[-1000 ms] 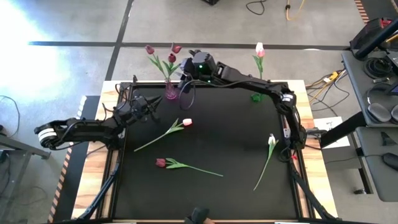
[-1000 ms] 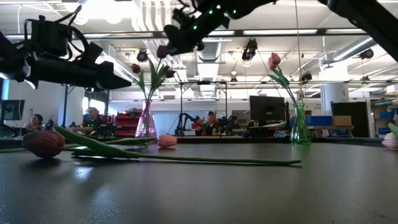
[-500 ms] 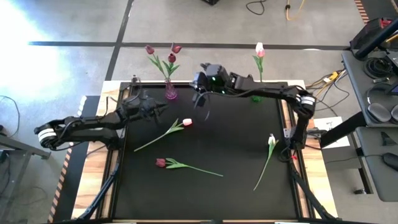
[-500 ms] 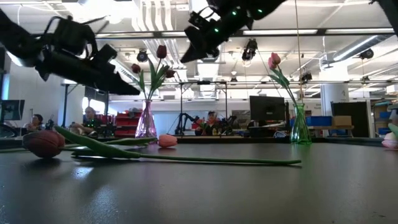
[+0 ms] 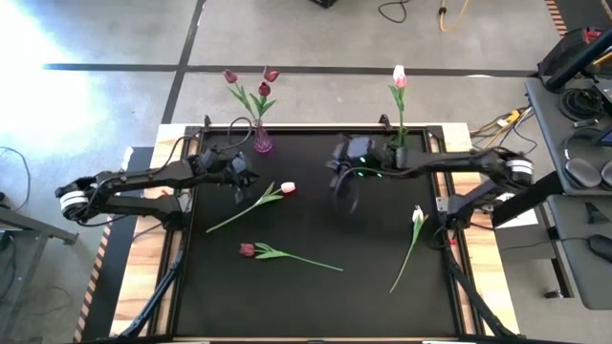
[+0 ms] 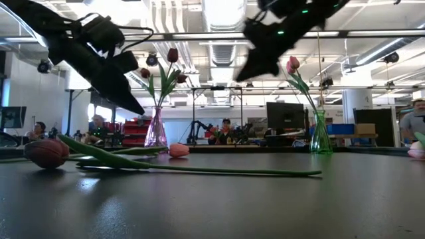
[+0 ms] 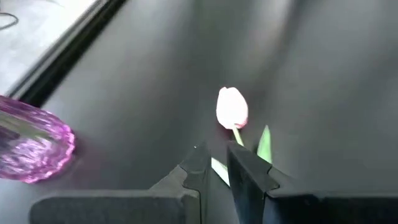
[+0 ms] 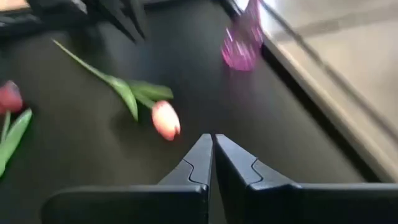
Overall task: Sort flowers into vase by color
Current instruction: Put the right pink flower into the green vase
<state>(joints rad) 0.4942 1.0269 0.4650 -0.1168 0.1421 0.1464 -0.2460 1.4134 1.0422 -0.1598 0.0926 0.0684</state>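
Both grippers are empty right now. The right gripper [image 5: 346,196] hangs above the black mat [image 5: 316,287], off to the right of the purple vase [image 5: 261,139], with its fingers [image 8: 199,163] pressed together on nothing. The left gripper [image 5: 243,186] sits just in front of the purple vase, over the leafy stem of the pink tulip [image 5: 287,188]. Its fingers [image 7: 245,171] are only a thin gap apart and not touching anything.

The mat covers most of a wooden table [image 5: 143,277]. The low view shows a big workshop room behind it, with a few people [image 6: 226,127] way in the back.

The purple vase stands at the far edge of the mat and holds three dark red tulips [image 5: 265,88]. A green vase [image 5: 397,149] stands well to the right of it along the same edge, with one pink-white tulip [image 5: 399,76] in it.

Loose flowers are still on the mat. The pink tulip lies just in front and to the right of the purple vase. A dark red tulip [image 5: 248,249] lies further toward the near edge from that vase. A white tulip [image 5: 417,216] is far off to the right, closer to the green vase.
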